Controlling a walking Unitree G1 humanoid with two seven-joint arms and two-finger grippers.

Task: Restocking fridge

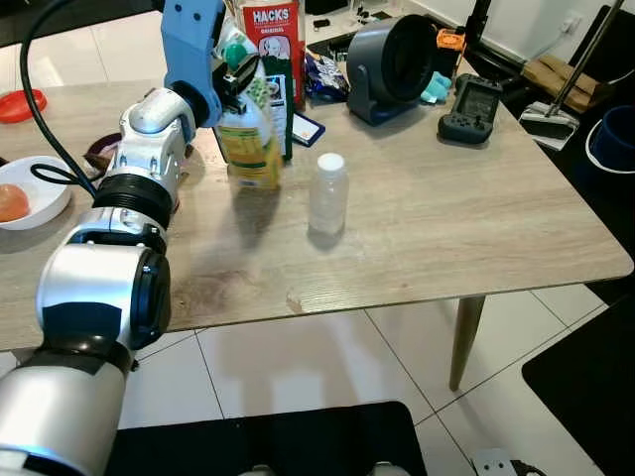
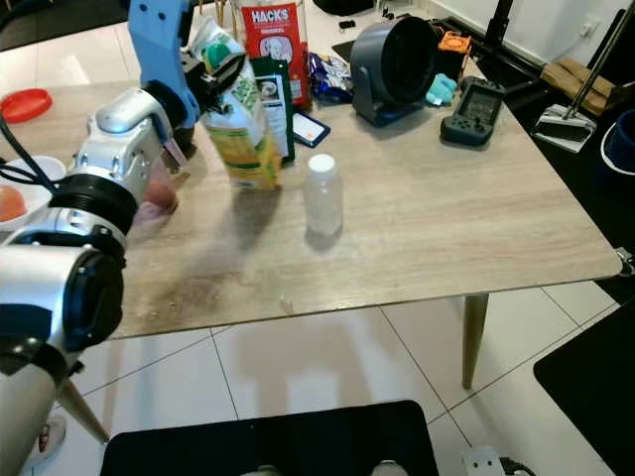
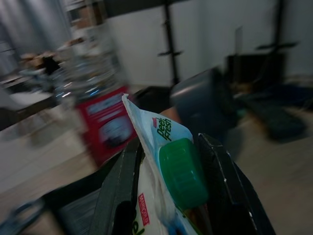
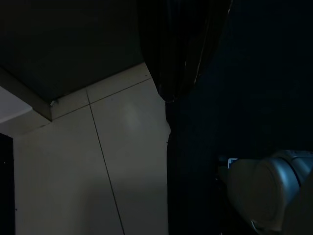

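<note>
A yellow and white Peel Fresh juice carton (image 1: 248,139) with a green cap (image 3: 183,171) is held tilted above the wooden table (image 1: 446,228), near the back left. My left gripper (image 1: 233,61) is shut on the carton's top, its two black fingers (image 3: 122,186) pressing either side of the cap. A small translucent bottle (image 1: 327,193) with a white cap stands upright just right of the carton, apart from it. My right arm hangs idle below the table; its wrist view is dark, with floor tiles (image 4: 112,161).
Behind the carton stand a clear HACKS jar with a red label and a dark green packet (image 2: 273,104). A grey fan (image 1: 392,64) and a handheld console (image 1: 471,109) sit at the back right. A white bowl (image 1: 45,208) is at the left edge.
</note>
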